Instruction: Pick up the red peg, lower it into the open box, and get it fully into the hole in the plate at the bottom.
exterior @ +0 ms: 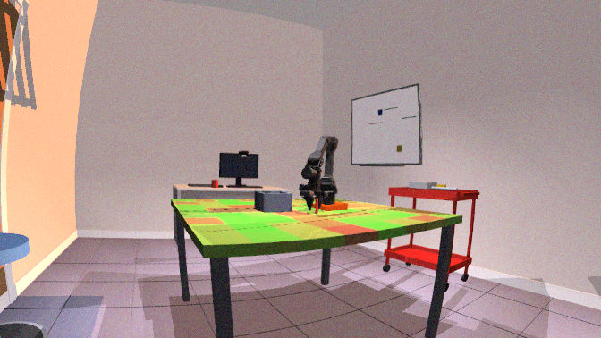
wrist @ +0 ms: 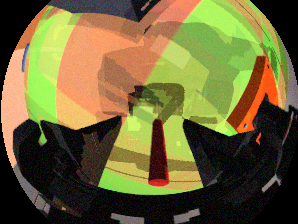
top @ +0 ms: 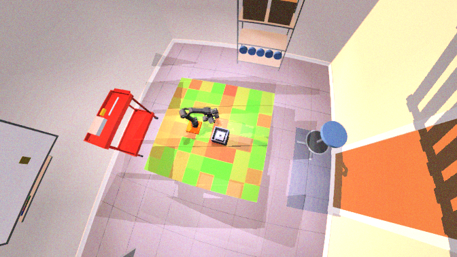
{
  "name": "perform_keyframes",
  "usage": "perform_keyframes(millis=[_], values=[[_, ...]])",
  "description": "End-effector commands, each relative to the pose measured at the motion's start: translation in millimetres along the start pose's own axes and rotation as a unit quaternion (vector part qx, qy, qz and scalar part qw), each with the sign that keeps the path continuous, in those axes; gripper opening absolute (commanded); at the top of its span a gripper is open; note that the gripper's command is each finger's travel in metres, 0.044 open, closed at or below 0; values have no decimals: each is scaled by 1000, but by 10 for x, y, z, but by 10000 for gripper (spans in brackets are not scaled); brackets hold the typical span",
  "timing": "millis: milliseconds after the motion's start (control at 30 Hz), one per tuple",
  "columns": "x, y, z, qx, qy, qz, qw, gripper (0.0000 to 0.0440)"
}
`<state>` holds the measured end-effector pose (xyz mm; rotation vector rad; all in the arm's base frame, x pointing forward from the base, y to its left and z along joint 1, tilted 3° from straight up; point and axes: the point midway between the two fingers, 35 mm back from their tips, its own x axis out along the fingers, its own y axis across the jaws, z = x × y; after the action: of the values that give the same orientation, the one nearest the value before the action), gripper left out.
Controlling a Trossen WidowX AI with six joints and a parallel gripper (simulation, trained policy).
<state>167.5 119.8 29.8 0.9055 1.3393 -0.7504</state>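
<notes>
The red peg [exterior: 317,205] [wrist: 159,155] stands upright on the table. My gripper [exterior: 315,208] [wrist: 152,121] is open and low over the table, pointing down. In the wrist view the peg shows between the two spread fingers, with a gap on each side. The grey open box [top: 219,143] [exterior: 274,202] [wrist: 100,9] stands beside the gripper, with the light plate [top: 217,137] and its small dark hole visible inside from above. The peg cannot be made out in the top view, where the arm is above that area.
The arm's orange base [top: 194,129] [exterior: 335,207] [wrist: 270,82] is close to the peg. The table [top: 217,165] [exterior: 286,248] has a green and orange patchwork top. A red cart [top: 136,134] [exterior: 429,195] stands off beside the table.
</notes>
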Motion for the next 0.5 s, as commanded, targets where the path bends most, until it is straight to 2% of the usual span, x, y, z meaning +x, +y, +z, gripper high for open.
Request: perform_keyframes(millis=[0,333,467], values=[[66,-71,-14,9,10,-12,1000,267],[15,-57,-39,4,45,-18,999,8],[-51,-10,3,-6,40,-8,999,0]])
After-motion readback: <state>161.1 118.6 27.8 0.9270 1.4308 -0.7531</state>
